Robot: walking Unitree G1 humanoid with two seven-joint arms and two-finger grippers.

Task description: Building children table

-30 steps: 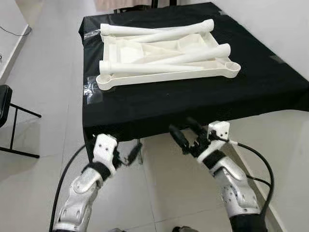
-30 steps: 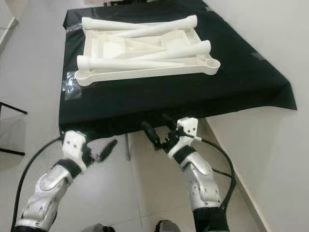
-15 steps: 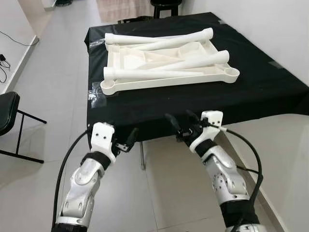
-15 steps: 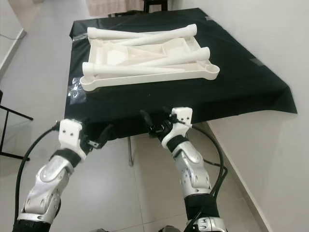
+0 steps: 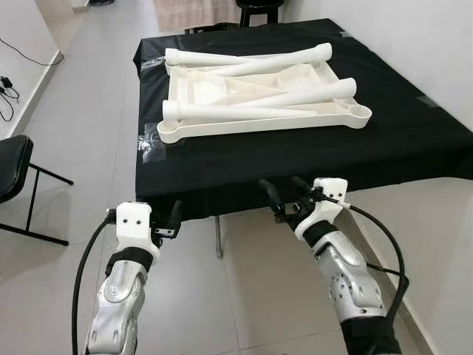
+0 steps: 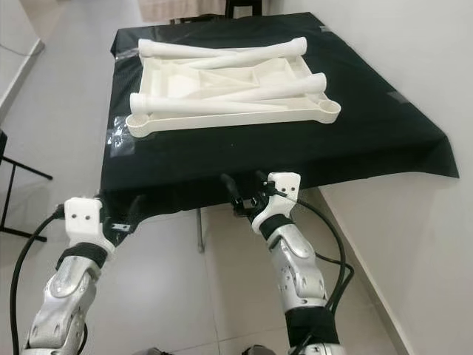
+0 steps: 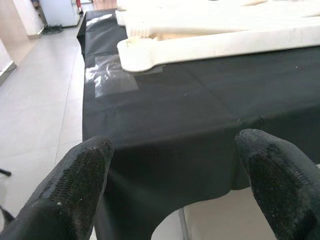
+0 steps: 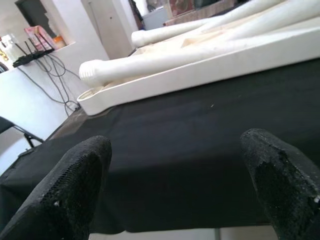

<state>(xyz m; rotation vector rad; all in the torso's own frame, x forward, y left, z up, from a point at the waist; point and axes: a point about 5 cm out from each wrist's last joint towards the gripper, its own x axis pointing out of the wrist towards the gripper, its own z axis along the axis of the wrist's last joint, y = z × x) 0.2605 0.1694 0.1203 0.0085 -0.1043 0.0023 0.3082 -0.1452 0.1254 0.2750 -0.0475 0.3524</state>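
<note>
A: Item one, far left?
B: Black chair [image 5: 9, 164], standing on the grey tiled floor [image 5: 81, 111], well apart from the table.

A: Next item inward?
B: Left gripper [image 5: 169, 222], held low in front of the near left corner of the black-draped table [image 5: 414, 140]. Fingers [image 7: 70, 190] spread wide, nothing between them. Its wrist camera looks across the black cloth toward a corner lug of the white part.

A: Anything on the cloth at that corner?
B: Patch of clear tape [image 5: 150, 137], lying flat beside the white tabletop's near left corner.

A: Centre entry, the task's piece?
B: White plastic tabletop [image 5: 259, 124], lying upside down on the middle of the black cloth, ribbed underside up, with round sockets at the corners. Four white table legs [image 5: 244, 113] lie loose across it: one along the near edge, one along the far edge, two slanting between them. Whether the legs touch each other where they cross, I cannot quite tell.

A: To the right of that?
B: Right gripper [image 5: 284, 194], just at the table's near edge, a little above the cloth's top. Fingers [image 8: 75, 185] parted, gripping nothing, aimed at the tabletop's long near side.

A: Last entry?
B: White wall [image 5: 443, 52], running along the table's right side
</note>
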